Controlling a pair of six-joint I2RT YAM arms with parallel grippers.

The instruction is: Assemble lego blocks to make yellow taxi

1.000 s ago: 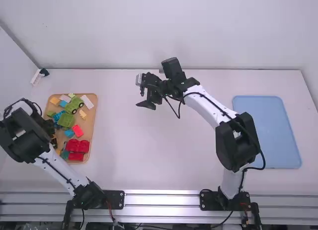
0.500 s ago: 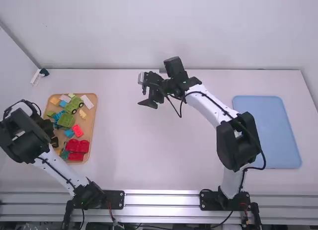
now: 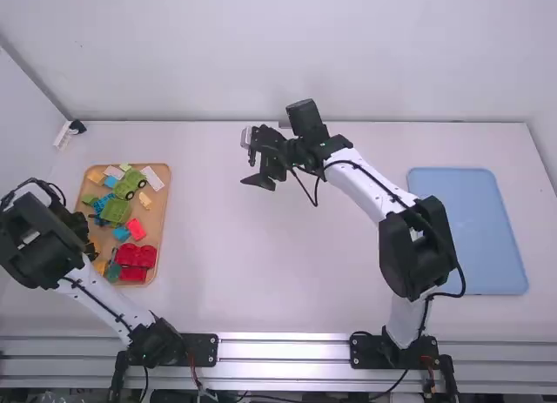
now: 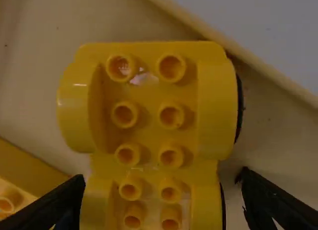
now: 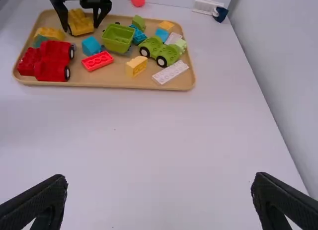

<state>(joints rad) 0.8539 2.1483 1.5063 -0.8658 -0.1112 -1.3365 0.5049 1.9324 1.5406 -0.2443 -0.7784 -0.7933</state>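
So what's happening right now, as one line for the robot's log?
left hand: open, around yellow car base | base: on tan tray | right hand: open, empty, above table | taxi: not built

Right arm overhangs open table between tray and blue mat.

The yellow car base is glossy, hard plastic; its studs and rounded sides are smooth and catch small bright glints. Smooth plastic, too, are the green car, the red brick and the white studded plate. The tan tray looks like smooth, matt wood. The blue tray and white table are smooth and matt. The 1 long rail is shiny, ridged metal.
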